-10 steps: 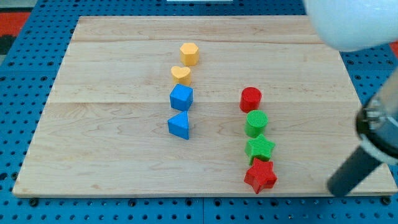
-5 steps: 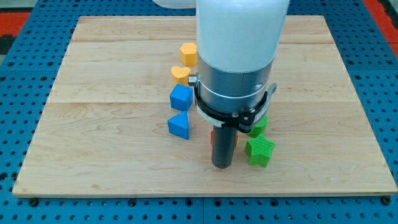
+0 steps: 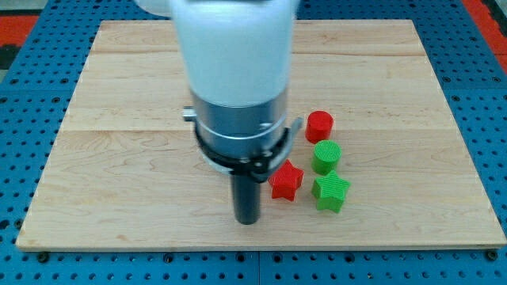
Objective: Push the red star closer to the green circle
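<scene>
i was midway through the push. the red star (image 3: 286, 181) lay on the desk (image 3: 119, 158), just left of the green star (image 3: 330, 192) and below-left of the green circle (image 3: 325, 157), near it. my tip (image 3: 248, 221) stood just left of the red star, apparently not touching. i carry no claw, only a rod, so nothing was held. next, i judged, a nudge up and rightward.

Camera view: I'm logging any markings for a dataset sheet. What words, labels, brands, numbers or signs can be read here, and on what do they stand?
None: no readable text shows anywhere.
The red star, green circle, green star and red cylinder are plain.
The wooden board and the arm above my tip carry no visible writing.
</scene>
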Controlling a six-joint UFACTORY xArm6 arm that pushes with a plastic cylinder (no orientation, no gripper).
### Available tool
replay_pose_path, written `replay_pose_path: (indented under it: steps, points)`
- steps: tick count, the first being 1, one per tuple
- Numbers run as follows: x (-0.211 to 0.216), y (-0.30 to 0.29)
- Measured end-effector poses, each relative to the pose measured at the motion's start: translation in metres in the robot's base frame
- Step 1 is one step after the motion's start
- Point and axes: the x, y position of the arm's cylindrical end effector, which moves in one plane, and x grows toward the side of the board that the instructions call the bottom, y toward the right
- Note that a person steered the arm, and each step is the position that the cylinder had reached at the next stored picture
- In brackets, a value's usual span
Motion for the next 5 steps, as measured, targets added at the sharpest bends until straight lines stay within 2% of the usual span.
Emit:
replay_pose_path:
  steps: [2,4,5]
  points:
    - [-0.014,0.024]
    - [-0.055,0.040]
    - [-0.030,0.045]
